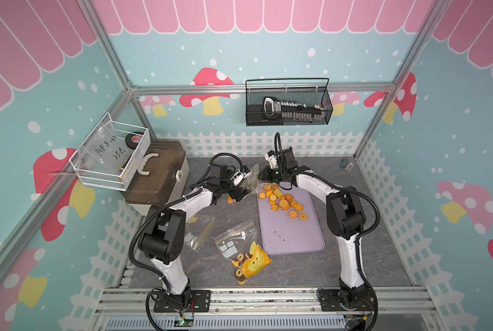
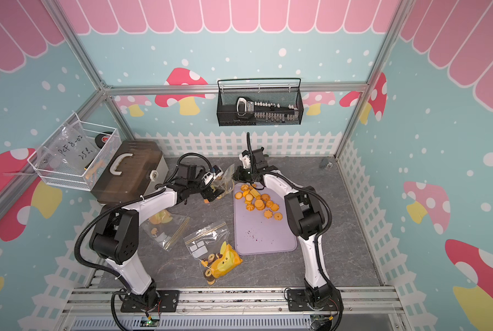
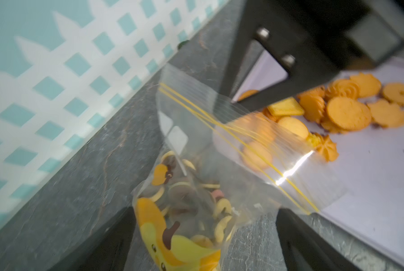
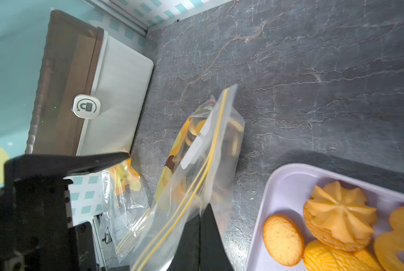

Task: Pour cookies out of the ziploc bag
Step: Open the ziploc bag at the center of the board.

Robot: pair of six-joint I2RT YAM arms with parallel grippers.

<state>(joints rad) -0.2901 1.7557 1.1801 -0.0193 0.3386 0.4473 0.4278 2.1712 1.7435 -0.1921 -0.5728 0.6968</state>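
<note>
Left jaws gape around the clear yellow-zipped ziploc bag (image 3: 219,164), right jaws pinching its rim, a pre-pour grip step; next, likely, upending its brown-and-yellow ring cookies (image 3: 187,197).

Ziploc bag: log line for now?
ziploc bag: cookies inside | right fingers: shut on bag | left fingers: open | tray: orange cookies

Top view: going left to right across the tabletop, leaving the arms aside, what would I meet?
Brown-lidded box → flat clear bag by the left arm → lying cookie bag → purple tray holding orange cookies → small clear item near the right fence.
</note>
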